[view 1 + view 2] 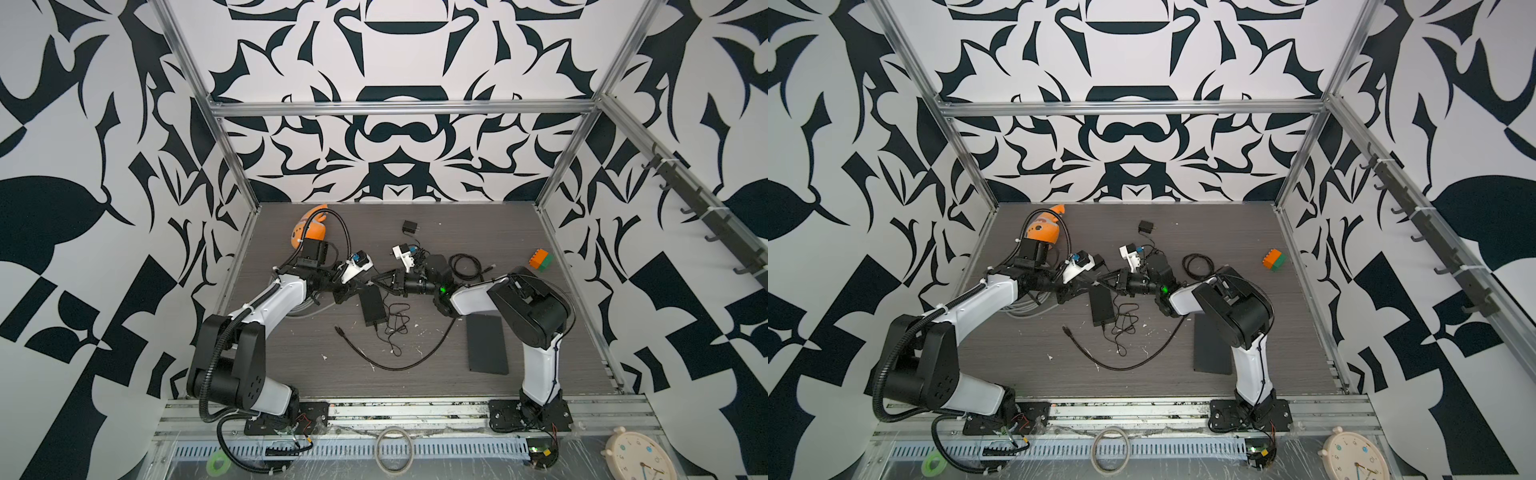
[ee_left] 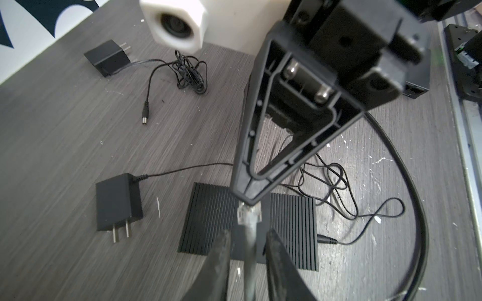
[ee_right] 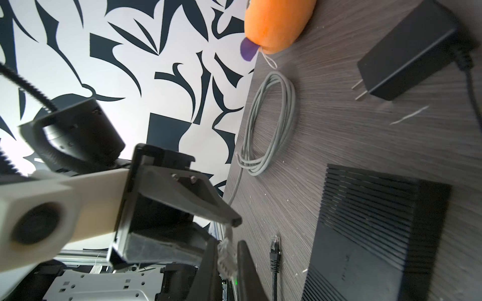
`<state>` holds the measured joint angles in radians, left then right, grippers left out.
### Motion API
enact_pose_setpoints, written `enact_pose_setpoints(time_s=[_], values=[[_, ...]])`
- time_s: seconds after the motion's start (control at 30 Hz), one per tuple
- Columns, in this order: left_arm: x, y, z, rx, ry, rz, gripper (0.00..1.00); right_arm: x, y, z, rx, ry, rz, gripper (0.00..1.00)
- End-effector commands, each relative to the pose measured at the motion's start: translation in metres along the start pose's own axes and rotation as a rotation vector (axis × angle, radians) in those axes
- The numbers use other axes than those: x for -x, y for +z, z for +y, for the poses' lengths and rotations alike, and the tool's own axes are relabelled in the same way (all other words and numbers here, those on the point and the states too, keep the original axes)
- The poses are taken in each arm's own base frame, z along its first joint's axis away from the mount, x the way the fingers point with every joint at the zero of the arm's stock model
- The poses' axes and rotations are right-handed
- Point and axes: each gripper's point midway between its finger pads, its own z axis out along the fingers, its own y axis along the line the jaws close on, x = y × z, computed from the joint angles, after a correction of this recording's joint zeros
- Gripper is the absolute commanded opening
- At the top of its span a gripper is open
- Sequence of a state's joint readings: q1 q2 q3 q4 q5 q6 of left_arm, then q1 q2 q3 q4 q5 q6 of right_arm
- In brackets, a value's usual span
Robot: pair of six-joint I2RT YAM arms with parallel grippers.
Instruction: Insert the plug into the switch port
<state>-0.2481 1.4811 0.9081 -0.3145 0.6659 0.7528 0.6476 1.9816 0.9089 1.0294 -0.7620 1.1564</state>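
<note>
The plug (image 3: 226, 256) is a clear connector on the end of a grey cable (image 2: 251, 260). My right gripper (image 3: 227, 242) is shut on it, a little above the table. In the left wrist view the right gripper (image 2: 249, 200) pinches the plug (image 2: 248, 215) just over the switch (image 2: 208, 221), a black ribbed box. My left gripper (image 2: 248, 232) stands open around the cable just behind the plug, with a gap on each side. In both top views the two grippers (image 1: 365, 284) (image 1: 1106, 279) meet above the far end of the switch (image 1: 371, 303) (image 1: 1101, 305). Its ports are hidden.
The grey cable's coil (image 3: 268, 122) lies by the left wall. A black cable end (image 3: 275, 250) lies next to the switch. Two black power adapters (image 2: 118, 202) (image 2: 107, 57), thin wires, a second black box (image 1: 436, 266), a flat slab (image 1: 486, 345), an orange toy (image 1: 309, 230) and a coloured block (image 1: 541, 259) surround them.
</note>
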Motion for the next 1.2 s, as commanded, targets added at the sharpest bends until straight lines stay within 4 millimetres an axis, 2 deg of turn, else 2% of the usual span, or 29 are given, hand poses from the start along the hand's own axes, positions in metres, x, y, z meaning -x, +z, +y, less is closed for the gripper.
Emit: enact_pose_setpoints(time_s=[0.0,0.53,1.07,1.17], values=[[0.010,-0.004,-0.001,-0.050,-0.005,-0.033,0.27,0.007,-0.003,0.031,0.084,-0.075,-0.013,0.01],[0.019,-0.001,-0.003,-0.111,-0.025,-0.086,0.26,0.003,-0.004,0.037,0.107,-0.103,-0.007,0.01],[0.021,0.001,-0.006,-0.136,-0.016,-0.108,0.19,-0.005,-0.001,0.043,0.136,-0.137,0.023,0.01],[0.021,0.001,-0.006,-0.138,-0.016,-0.109,0.13,-0.007,-0.002,0.040,0.127,-0.136,0.027,0.01]])
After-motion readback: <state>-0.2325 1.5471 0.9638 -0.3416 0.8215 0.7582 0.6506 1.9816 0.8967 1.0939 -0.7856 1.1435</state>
